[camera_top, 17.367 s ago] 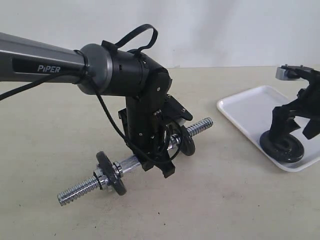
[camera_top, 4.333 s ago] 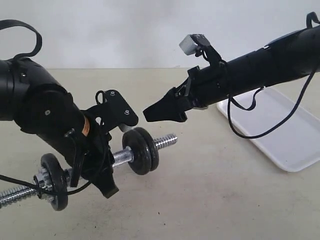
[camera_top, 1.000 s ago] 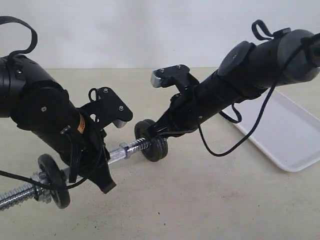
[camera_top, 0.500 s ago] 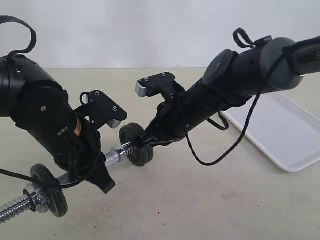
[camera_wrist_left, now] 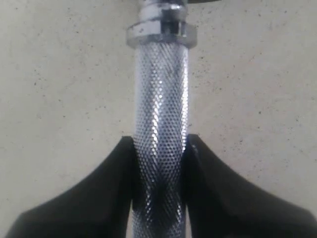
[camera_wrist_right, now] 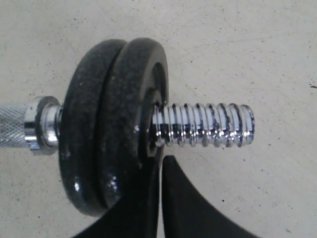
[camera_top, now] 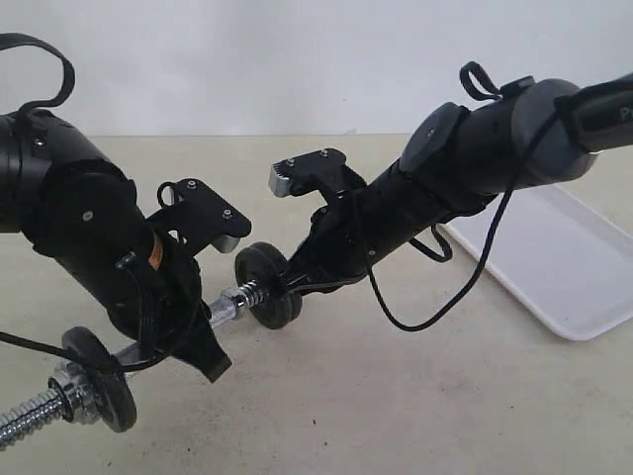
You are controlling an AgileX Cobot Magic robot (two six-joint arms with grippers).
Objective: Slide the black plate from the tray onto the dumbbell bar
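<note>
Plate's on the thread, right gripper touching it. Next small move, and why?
Probably back the right gripper off along the thread, away from the black plate. It sits flush against the inner disc on the dumbbell bar, no gap showing, so pushing further looks pointless. The left gripper clamps the knurled middle, so the bar should hold.

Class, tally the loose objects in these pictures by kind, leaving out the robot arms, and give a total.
Black discs: 3
Chrome bar: 1
White tray: 1
Total: 5
</note>
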